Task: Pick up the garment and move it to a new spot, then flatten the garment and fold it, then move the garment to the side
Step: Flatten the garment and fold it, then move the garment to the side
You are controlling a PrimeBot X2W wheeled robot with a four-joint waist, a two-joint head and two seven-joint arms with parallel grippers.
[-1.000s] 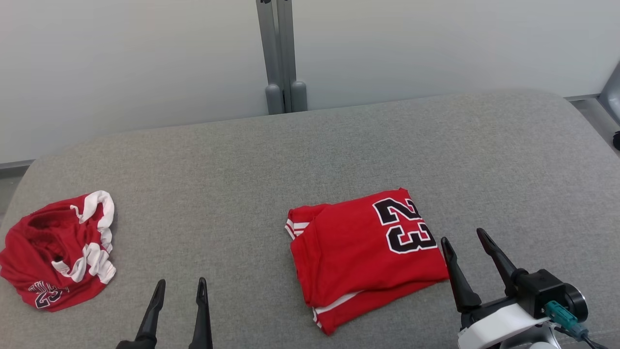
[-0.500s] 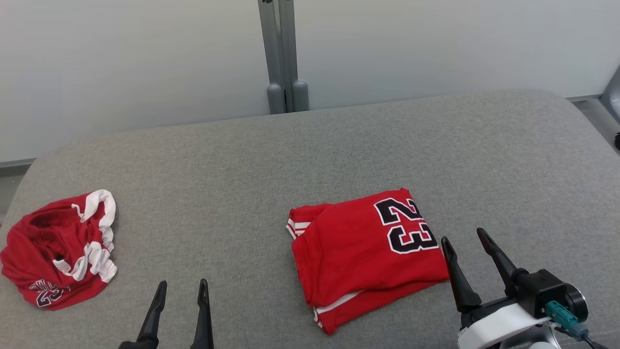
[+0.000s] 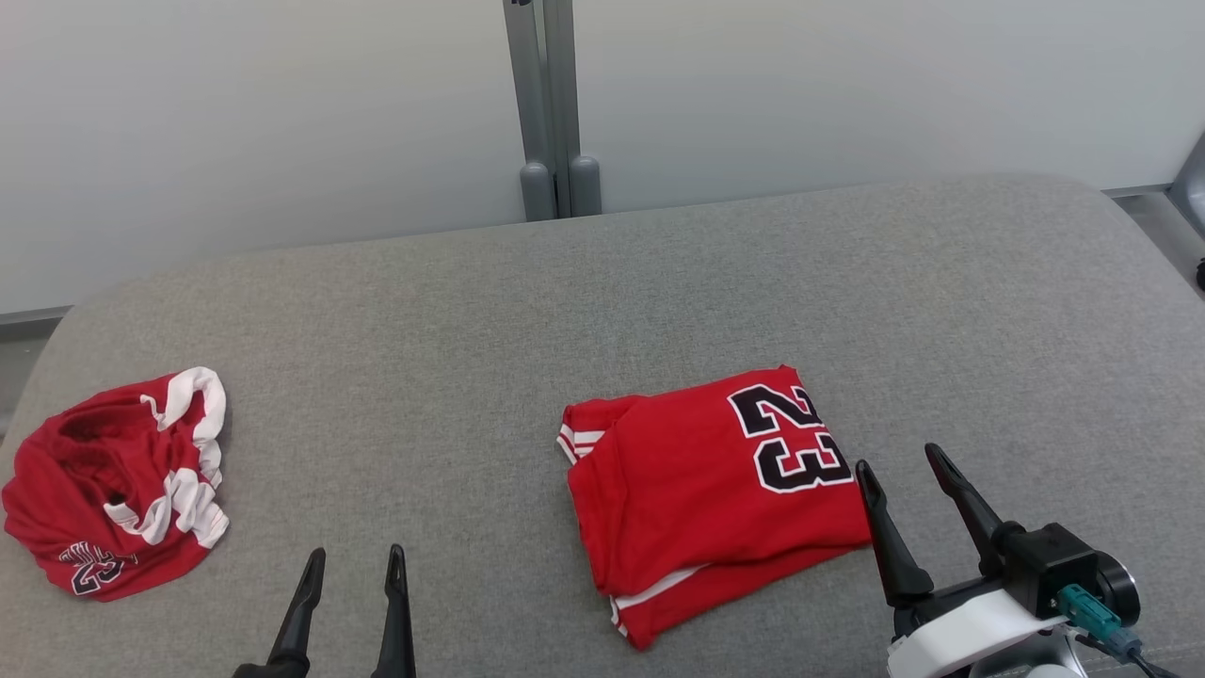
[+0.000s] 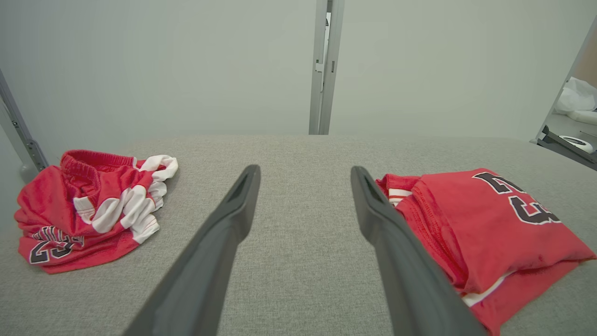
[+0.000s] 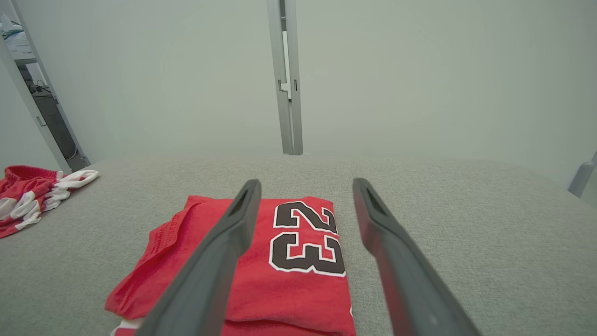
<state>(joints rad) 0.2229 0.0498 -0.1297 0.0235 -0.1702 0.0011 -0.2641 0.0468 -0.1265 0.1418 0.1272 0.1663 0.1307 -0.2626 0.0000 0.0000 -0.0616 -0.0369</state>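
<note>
A folded red garment (image 3: 706,490) with a black "23" lies on the grey padded surface (image 3: 602,301), right of centre. It also appears in the left wrist view (image 4: 485,224) and the right wrist view (image 5: 289,261). My right gripper (image 3: 897,460) stands open just off the garment's right edge, not touching it, and in its own view its fingers (image 5: 306,183) frame the "23". Near the front edge, left of the garment, my left gripper (image 3: 356,556) is open over bare fabric (image 4: 304,170).
A second red and white garment (image 3: 113,480) lies crumpled at the surface's far left (image 4: 88,210) (image 5: 32,196). A grey post (image 3: 551,104) rises against the pale wall behind. The surface's rounded edges run at left and right.
The head view has drifted very slightly. Both garments and both grippers keep their places.
</note>
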